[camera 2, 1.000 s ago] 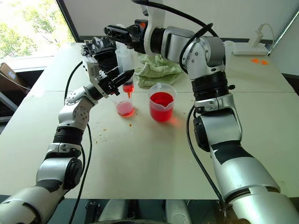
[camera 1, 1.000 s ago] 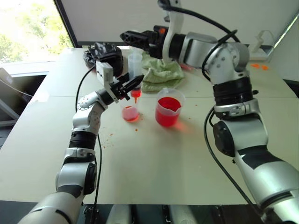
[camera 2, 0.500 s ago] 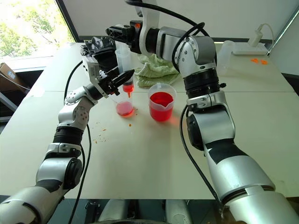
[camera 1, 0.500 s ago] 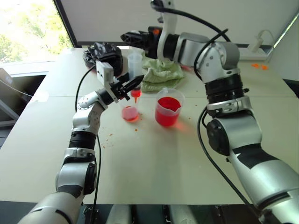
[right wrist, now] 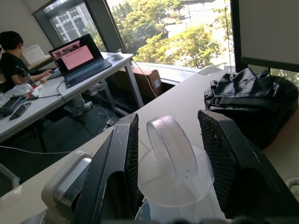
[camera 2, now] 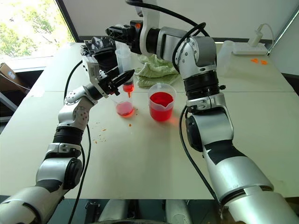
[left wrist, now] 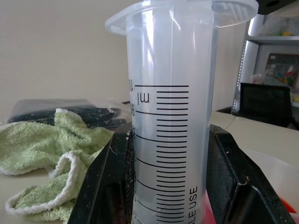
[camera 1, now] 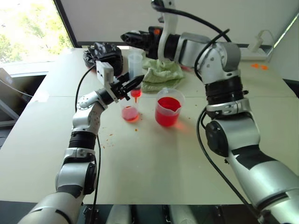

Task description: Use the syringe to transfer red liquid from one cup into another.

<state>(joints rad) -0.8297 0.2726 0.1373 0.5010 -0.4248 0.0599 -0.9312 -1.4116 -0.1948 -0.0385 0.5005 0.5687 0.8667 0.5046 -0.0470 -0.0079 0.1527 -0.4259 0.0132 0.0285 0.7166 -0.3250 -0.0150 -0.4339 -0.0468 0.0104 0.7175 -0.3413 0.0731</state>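
Syringe (camera 1: 135,70) stands upright over the small narrow cup (camera 1: 129,112), its red-stained tip hanging just above the rim, clamped around the clear graduated barrel by the left pincer (camera 1: 130,87). Since a second ago the right pincer (right wrist: 168,154) has narrowed from wide open; its black fingers now stand either side of the white ring at the plunger's top. Whether the pads actually touch the ring I can't quite tell; there seems to be a sliver of gap on each side. Neither arm has travelled, so I judge the robot is settling its hold on the plunger to push the charge out into the small cup.

That cup already holds a shallow pool of red liquid (camera 1: 130,114), bright and watery. The spouted beaker (camera 1: 169,108) just beside it is well filled with the same red. Both vessels are thin clear plastic. A rumpled green towel (camera 1: 161,74) and a black bag (camera 1: 103,52) lie behind them on the pale tabletop (camera 1: 154,163), which carries a few orange specks.
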